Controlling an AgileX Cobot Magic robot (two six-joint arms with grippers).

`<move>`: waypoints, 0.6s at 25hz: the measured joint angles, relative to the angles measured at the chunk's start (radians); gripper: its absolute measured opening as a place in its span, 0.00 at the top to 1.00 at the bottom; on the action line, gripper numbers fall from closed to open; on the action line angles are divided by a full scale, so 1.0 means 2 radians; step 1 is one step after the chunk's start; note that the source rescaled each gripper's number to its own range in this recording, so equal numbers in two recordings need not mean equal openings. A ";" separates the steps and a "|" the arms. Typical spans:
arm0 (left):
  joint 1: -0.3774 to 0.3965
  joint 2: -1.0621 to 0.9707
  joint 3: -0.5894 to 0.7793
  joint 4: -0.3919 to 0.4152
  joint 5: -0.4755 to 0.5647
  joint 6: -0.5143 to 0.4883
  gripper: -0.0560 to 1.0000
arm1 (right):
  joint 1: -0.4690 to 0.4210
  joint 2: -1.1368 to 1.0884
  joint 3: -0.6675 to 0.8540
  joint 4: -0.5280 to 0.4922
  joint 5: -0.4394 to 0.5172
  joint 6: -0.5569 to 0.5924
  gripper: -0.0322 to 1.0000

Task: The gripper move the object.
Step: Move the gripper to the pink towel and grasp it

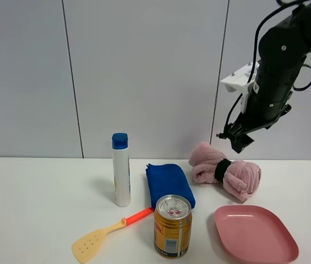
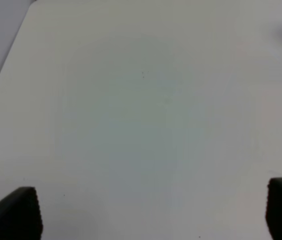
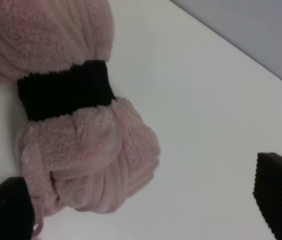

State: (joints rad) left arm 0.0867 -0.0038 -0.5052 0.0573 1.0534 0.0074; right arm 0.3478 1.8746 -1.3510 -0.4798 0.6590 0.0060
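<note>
You have six loose things on one white table: one blue-capped white bottle, one folded blue cloth, one pink towel roll (a single black band round it), one drinks can, one pink plate, one perforated spatula.

Pale grey panelled wall behind a white table. On it, an upright white bottle with a blue cap, just left of a folded blue cloth. In front of the cloth, an upright gold drink can. Left of the can, lying flat, a yellow perforated spatula, orange handle end near the cloth. Right of the can, apart from it, a pink plate.
</note>
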 joint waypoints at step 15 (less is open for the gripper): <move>0.000 0.000 0.000 0.000 0.000 0.000 0.00 | -0.028 0.119 0.000 -0.026 -0.148 0.047 0.00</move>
State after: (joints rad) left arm 0.0867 -0.0038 -0.5052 0.0573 1.0534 0.0074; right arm 0.2916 2.1130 -1.3510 -0.5314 0.3634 0.1006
